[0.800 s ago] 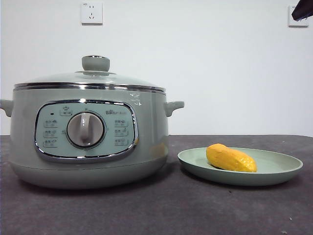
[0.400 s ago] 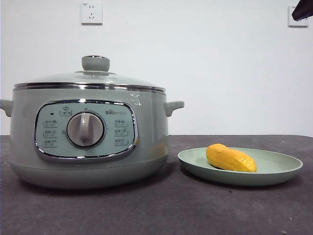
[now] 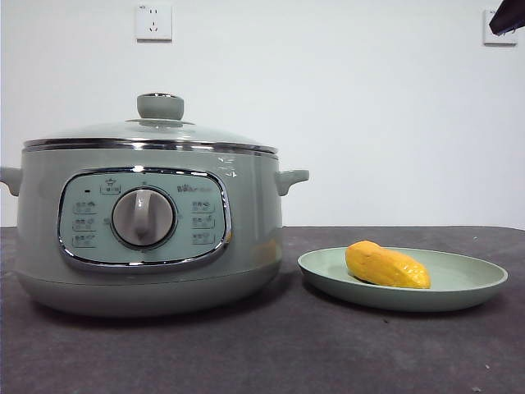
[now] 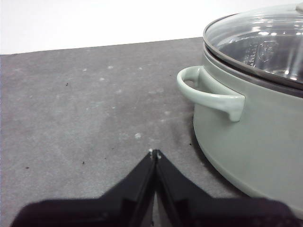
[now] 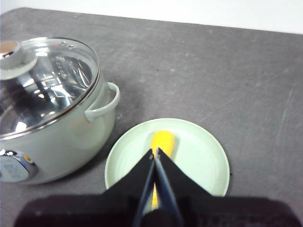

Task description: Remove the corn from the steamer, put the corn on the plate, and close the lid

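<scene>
Front view: the domed glass lid [image 3: 152, 131] is sitting on the round pale-green steamer [image 3: 148, 234]; right of it, the tapered yellow-orange corn [image 3: 387, 265] is lying in the shallow pale-green plate [image 3: 472, 283]. Left wrist view: the left gripper [image 4: 155, 153] is hovering over grey speckled table [image 4: 85, 109], jaws pressed together. Right wrist view: the right gripper [image 5: 154, 152] is hanging above the corn, jaws closed, empty.

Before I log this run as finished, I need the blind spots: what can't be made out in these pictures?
- Steamer panel labels: front view, too small to read.
- Steamer's far side: left wrist view, cut off by the picture's edge.
- Corn near end: right wrist view, hidden behind the shut right claw.
- Plate floor behind the corn: front view, hidden.
- Lid contents: reflections obscure.
</scene>
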